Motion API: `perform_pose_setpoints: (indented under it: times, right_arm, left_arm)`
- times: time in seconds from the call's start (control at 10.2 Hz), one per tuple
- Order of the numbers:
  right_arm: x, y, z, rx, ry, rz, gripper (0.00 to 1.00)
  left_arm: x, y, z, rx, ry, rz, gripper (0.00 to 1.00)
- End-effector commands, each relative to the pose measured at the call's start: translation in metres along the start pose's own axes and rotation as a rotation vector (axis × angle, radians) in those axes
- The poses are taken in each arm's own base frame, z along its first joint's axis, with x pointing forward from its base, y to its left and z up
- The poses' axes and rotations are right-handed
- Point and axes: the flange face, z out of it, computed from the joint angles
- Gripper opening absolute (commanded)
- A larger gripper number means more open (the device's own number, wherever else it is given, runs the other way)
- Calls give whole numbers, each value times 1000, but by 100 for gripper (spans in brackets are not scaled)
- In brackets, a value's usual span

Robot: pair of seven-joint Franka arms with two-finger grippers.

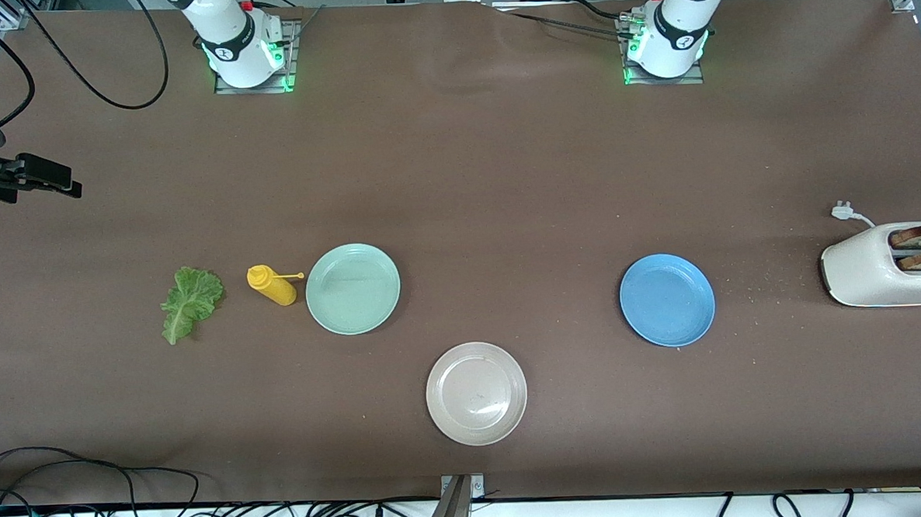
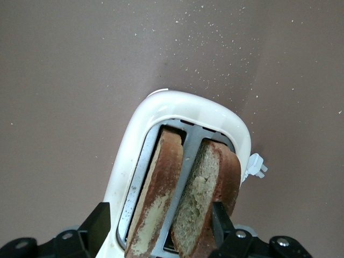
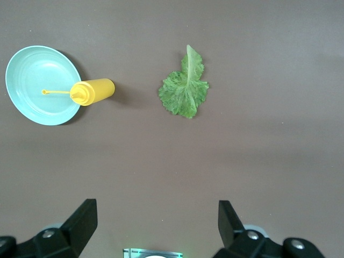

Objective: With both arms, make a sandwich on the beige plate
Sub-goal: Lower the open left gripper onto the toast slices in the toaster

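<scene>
The beige plate [image 1: 476,394] lies bare, nearest the front camera of the three plates. A crinkly green lettuce leaf [image 1: 190,301] [image 3: 185,88] lies flat on the table toward the right arm's end. Two brown bread slices [image 2: 158,188] [image 2: 212,193] stand upright in the slots of a white toaster [image 1: 865,272] [image 2: 177,107] at the left arm's end. My left gripper [image 2: 161,226] hangs open over the toaster, its fingers apart on either side of both slices, touching nothing. My right gripper [image 3: 157,220] is open and empty, high over bare table between its base and the lettuce. Only the right gripper shows in the front view.
A yellow squeeze bottle [image 1: 273,284] [image 3: 94,91] stands upright between the lettuce and a mint-green plate [image 1: 353,289] [image 3: 32,86]. A blue plate [image 1: 667,300] sits toward the toaster. The toaster's white plug [image 1: 843,211] lies loose. Crumbs dot the table round the toaster.
</scene>
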Motion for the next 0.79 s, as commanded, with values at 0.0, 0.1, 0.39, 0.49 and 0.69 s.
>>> perform_pose_setpoints:
  times: [0.0,0.1,0.39,0.49,0.69]
  right_arm:
    - [-1,2,-5,2,-3,6,100]
    - [-1,1,-5,2,-3,4,100]
    - [-1,2,-5,2,-4,6,100]
    - [-1,1,-5,2,-3,4,100]
    - [-1,2,-5,2,-3,6,100]
  left_arm:
    - [1,0,-5,13,-25,19,85]
    - [3,-1,-8,19,-27,22,85]
    - [4,-3,-16,33,-31,27,86]
    - [4,-4,-16,34,-33,29,87]
    - [4,-4,-14,32,-30,28,87]
